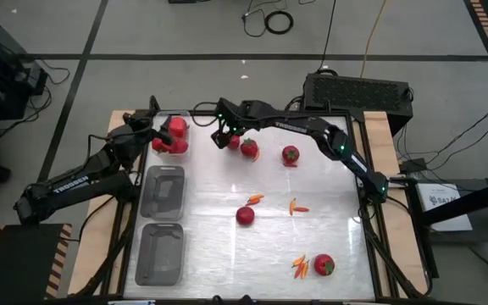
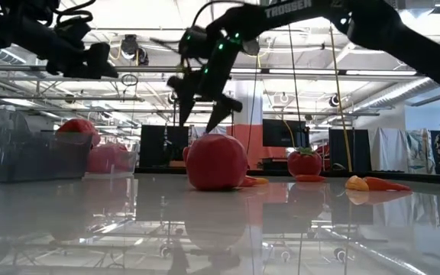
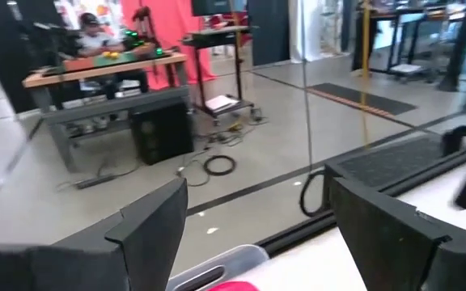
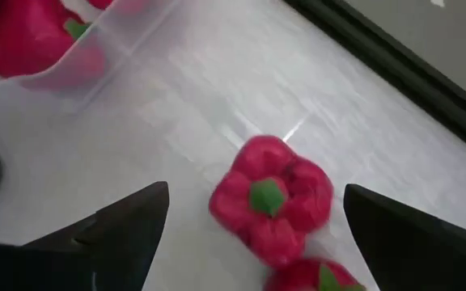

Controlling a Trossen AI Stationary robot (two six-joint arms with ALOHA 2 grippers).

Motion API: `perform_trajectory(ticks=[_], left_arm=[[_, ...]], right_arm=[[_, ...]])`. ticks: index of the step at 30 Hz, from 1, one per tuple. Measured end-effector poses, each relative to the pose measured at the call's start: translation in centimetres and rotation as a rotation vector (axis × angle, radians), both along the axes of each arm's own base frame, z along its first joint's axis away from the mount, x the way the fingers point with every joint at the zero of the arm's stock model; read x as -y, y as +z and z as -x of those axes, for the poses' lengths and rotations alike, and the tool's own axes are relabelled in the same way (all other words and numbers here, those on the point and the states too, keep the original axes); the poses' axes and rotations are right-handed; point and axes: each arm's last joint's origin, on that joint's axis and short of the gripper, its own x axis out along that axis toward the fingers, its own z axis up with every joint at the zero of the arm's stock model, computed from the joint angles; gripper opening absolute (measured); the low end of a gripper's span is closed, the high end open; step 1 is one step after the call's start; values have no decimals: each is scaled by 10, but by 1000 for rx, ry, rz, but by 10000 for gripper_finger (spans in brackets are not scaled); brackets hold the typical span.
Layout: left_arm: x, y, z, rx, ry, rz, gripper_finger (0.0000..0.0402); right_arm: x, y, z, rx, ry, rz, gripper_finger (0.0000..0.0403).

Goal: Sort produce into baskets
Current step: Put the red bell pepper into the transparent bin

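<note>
One camera looks straight down on the desk (image 1: 312,229); another sits level with it; both share the bell pepper (image 4: 272,200).

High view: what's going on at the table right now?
Two dark arms are sorting red produce into plastic bins. The right hand hovers open above a red bell pepper with a green stem near the far bin, which already holds red peppers. The left hand is open above that bin. Two nearer bins look empty; tomatoes and small orange chilies remain loose.
</note>
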Motion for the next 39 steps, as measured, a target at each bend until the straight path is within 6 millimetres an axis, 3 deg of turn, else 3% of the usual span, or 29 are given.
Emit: perform_trajectory(ticks=[8, 20, 29, 39], left_arm=[[0, -1, -1, -5, -18, 6, 308], [0, -1, -1, -5, -23, 4, 308], [0, 0, -2, -3, -41, 3, 308], [0, 0, -2, -2, -41, 3, 308]], right_arm=[[3, -31, -9, -39, -48, -17, 364], [-7, -53, -19, -63, -46, 6, 364], [-5, -55, -20, -62, -70, 15, 364], [-16, -56, -23, -65, -60, 6, 350]])
